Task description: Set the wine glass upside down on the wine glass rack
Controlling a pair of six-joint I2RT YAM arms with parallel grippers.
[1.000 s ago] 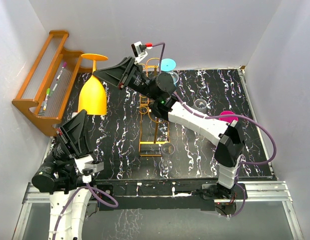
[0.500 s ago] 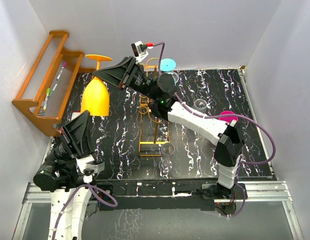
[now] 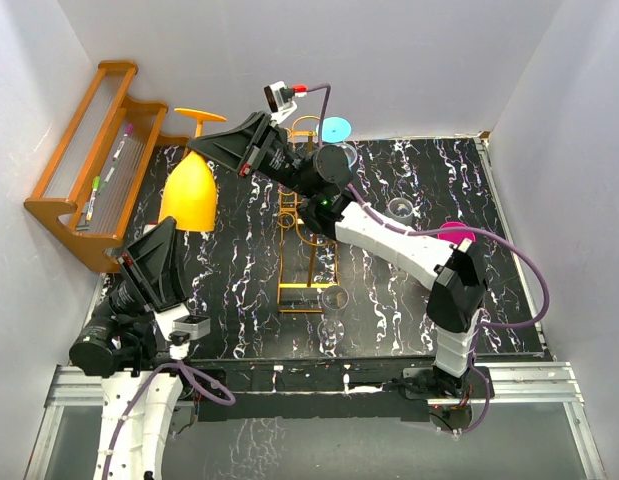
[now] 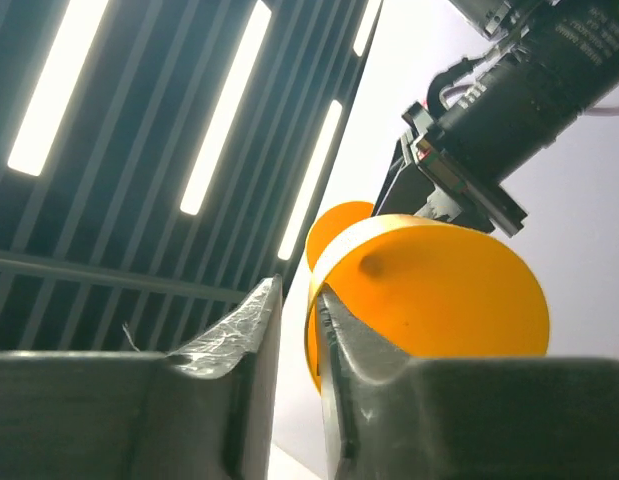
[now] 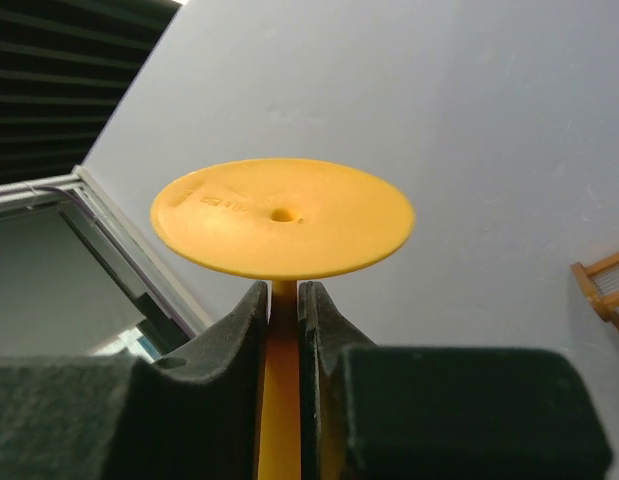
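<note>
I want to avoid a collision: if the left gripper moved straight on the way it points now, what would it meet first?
Most likely the glass: its orange bowl lies just ahead of the left gripper, slightly right, its stem held by the right gripper. The depth is unclear.

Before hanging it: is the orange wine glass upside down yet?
Upside down: the wine glass has its foot up, bowl below; the right gripper clamps the stem.

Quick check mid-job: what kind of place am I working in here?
Probably a lab robot cell: plain white panels box in a black marbled table, with staged props like a wooden shelf.
</note>
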